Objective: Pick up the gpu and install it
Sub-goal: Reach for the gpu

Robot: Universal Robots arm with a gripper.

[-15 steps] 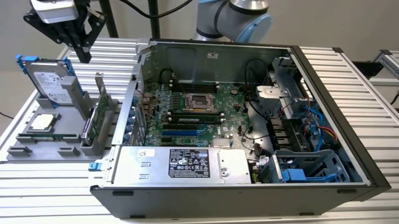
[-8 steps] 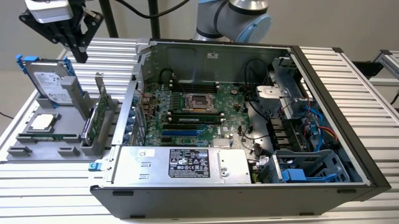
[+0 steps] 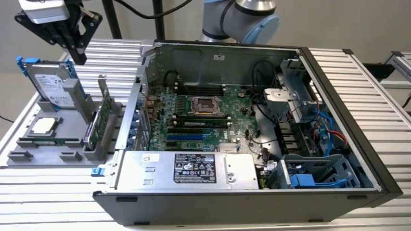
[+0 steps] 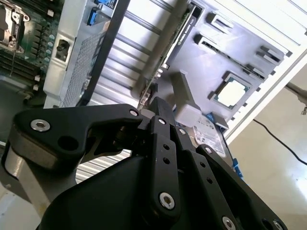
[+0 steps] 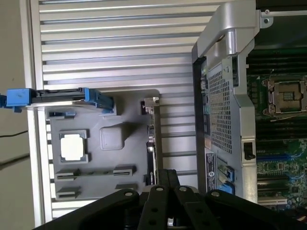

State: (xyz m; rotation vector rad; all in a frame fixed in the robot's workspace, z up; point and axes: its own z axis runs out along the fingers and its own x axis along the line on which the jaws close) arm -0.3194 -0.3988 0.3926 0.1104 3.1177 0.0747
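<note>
One gpu standing beneath the claw, one hard drive standing near it, one processor chip lying beyond both, one computer case sitting farthest.

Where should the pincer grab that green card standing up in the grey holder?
Probably its top edge, from straight above. The green circuit-board card stands on edge in the grey plastic holder, with its bottom held down in the holder, so its flat faces up top are free to squeeze.

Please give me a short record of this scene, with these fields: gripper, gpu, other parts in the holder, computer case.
gripper: shut, holding nothing, high over the grey holder
gpu: standing upright in the holder, apart from the gripper
other parts in the holder: hard drive, processor, memory stick
computer case: open, lying beside the holder
</note>
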